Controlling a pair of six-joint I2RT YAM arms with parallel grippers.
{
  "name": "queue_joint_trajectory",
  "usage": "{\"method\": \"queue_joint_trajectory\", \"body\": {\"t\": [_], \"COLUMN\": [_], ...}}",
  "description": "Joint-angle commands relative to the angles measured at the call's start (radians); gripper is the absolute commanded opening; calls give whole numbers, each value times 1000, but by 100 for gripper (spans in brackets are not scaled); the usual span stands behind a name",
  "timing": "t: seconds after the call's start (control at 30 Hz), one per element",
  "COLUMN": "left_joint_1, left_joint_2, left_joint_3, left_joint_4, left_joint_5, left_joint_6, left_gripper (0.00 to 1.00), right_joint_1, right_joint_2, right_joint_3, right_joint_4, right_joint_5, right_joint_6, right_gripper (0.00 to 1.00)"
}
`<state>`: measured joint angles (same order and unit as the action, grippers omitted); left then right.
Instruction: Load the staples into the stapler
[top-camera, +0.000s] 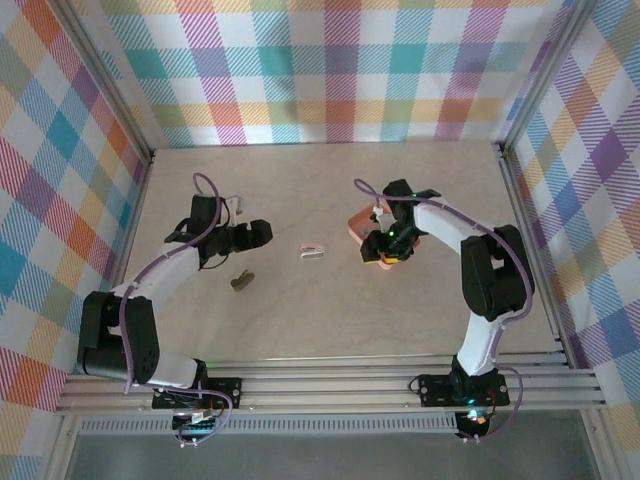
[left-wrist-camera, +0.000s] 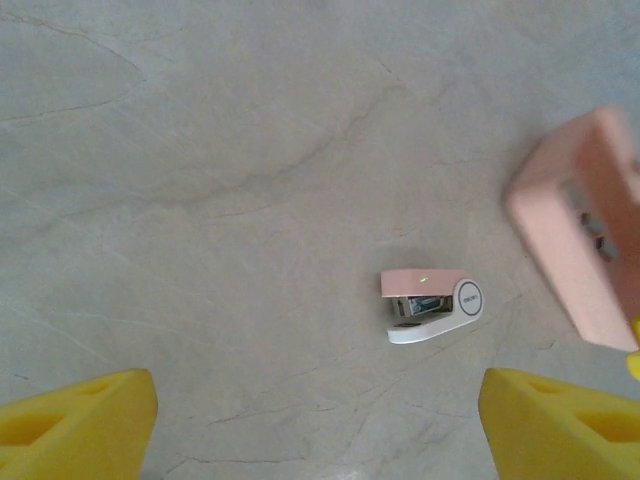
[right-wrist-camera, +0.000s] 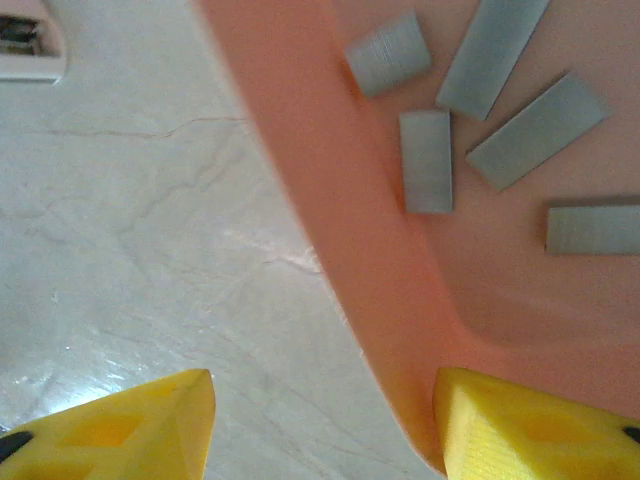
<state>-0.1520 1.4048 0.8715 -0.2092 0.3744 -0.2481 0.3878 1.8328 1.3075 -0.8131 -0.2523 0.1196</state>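
The stapler (top-camera: 312, 251), pale pink on top and white below, lies on its side in the middle of the table, also in the left wrist view (left-wrist-camera: 430, 305); its white end shows in the right wrist view (right-wrist-camera: 25, 50). Several grey staples (right-wrist-camera: 427, 160) lie loose in the orange tray (right-wrist-camera: 330, 200). My right gripper (right-wrist-camera: 325, 430) is open and straddles the tray's near wall, one finger inside the tray, the other over the table. My left gripper (left-wrist-camera: 318, 425) is open and empty, hovering left of the stapler. In the top view the right gripper (top-camera: 388, 252) covers part of the tray (top-camera: 356, 225).
A small dark brownish object (top-camera: 241, 283) lies on the table in front of the left gripper (top-camera: 262, 234). The tray's pink side (left-wrist-camera: 585, 235) sits right of the stapler. Plaid walls close in the beige table on three sides.
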Motion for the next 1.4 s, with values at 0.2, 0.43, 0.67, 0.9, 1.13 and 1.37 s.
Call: {"method": "queue_joint_trajectory", "body": {"t": [0.2, 0.43, 0.67, 0.9, 1.13, 1.37], "left_joint_1": [5, 31, 73, 81, 81, 81], "left_joint_2": [-75, -140, -148, -128, -133, -140], "left_joint_3": [-26, -102, -147, -165, -177, -182], "left_joint_4": [-7, 45, 101, 142, 167, 186], "left_joint_5": [-4, -49, -22, 32, 34, 33], "left_joint_6": [-25, -70, -103, -75, -50, -54], "left_gripper": [84, 85, 85, 85, 84, 85], "right_joint_1": [71, 230, 273, 276, 276, 276], "right_joint_2": [-94, -56, 159, 346, 439, 451], "right_joint_3": [150, 151, 336, 490, 538, 514], "right_joint_4": [-33, 103, 105, 88, 97, 106], "right_joint_5": [123, 127, 67, 71, 53, 31], "right_joint_6": [-138, -722, -966, -1031, -1053, -1054], "right_gripper": [64, 75, 76, 76, 69, 51]}}
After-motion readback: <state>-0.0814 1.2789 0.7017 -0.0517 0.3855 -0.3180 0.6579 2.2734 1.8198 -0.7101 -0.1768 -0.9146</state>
